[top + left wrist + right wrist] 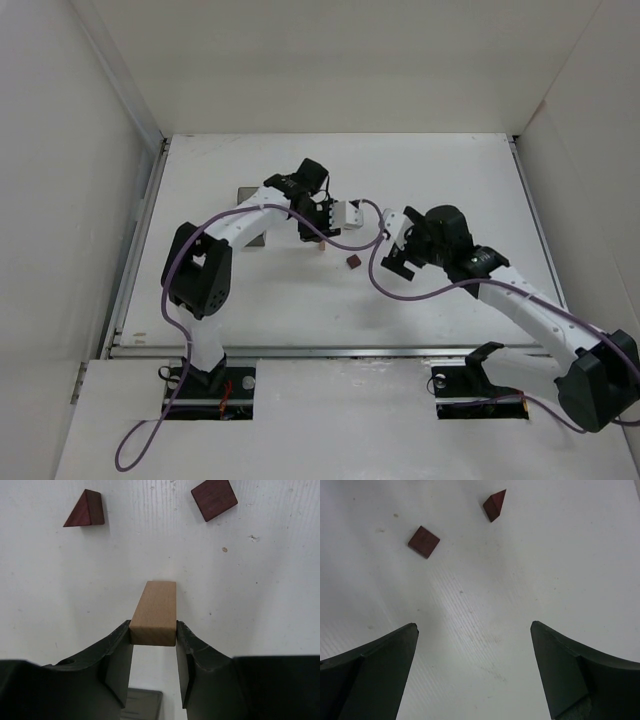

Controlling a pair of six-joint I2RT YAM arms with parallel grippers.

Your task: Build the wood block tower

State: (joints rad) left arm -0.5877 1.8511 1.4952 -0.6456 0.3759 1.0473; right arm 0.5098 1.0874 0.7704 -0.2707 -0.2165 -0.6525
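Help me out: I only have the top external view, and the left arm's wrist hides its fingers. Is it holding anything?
Observer: Yes. The left wrist view shows the left gripper shut on the light tan block, its fingers pressing two opposite sides.
Operator: And the right one?
Observer: The right gripper is open wide, with nothing between its fingers.
Operator: I can make out one dark speck near the arms. Is that the only loose piece?
Observer: No, there are two: a reddish-brown triangular block and a reddish-brown square block. They lie apart from each other, and neither gripper touches them.
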